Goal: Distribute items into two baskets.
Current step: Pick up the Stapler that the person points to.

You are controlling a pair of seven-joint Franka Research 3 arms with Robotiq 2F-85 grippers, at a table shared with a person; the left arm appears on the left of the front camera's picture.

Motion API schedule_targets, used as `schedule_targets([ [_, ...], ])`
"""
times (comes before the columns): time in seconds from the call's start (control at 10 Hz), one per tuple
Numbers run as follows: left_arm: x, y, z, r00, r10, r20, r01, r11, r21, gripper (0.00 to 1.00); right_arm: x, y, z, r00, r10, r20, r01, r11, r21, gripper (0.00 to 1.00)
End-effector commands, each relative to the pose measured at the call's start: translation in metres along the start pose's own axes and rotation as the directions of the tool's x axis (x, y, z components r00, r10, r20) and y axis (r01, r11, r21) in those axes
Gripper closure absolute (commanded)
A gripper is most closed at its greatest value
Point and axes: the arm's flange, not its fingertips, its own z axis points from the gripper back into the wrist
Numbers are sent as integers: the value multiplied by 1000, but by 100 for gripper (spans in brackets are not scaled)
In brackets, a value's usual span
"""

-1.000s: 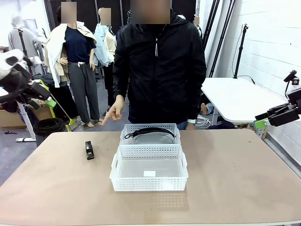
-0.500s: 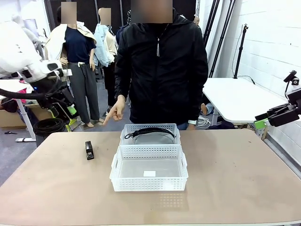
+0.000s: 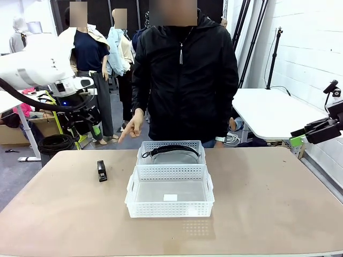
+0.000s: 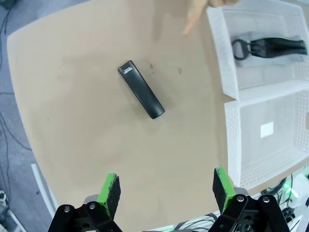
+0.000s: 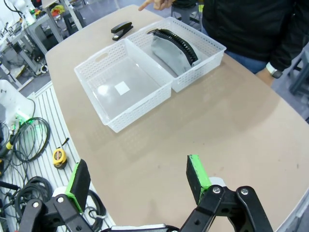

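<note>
On the tabletop [image 3: 268,203], the black block [image 3: 102,171] lies loose left of the near basket [image 3: 170,210], the strap [image 3: 171,149] already in the far basket [image 3: 170,143]; left gripper [image 4: 165,175] and right gripper [image 5: 137,162] jaws released, empty: roughly half done.

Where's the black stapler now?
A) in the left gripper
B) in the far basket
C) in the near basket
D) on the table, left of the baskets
D: the stapler lies on the table, apart from the near basket and the far basket.
</note>
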Motion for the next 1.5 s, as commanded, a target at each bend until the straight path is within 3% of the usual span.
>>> schedule_targets([
  [0.0,23,-4,-1,995,87,-44,-85,995,54,0,-4,1,-4,999,9,32,-9,1000,5,0],
  [0.4,42,-13,-29,947,316,-65,-306,943,132,0,-4,1,-4,999,9,32,-9,1000,5,0],
  [0.7,48,-14,-42,904,422,-62,-406,896,178,0,-4,1,-4,999,9,32,-9,1000,5,0],
  [1.4,41,-11,-48,910,411,-59,-399,905,146,0,-4,1,-4,999,9,32,-9,1000,5,0],
])
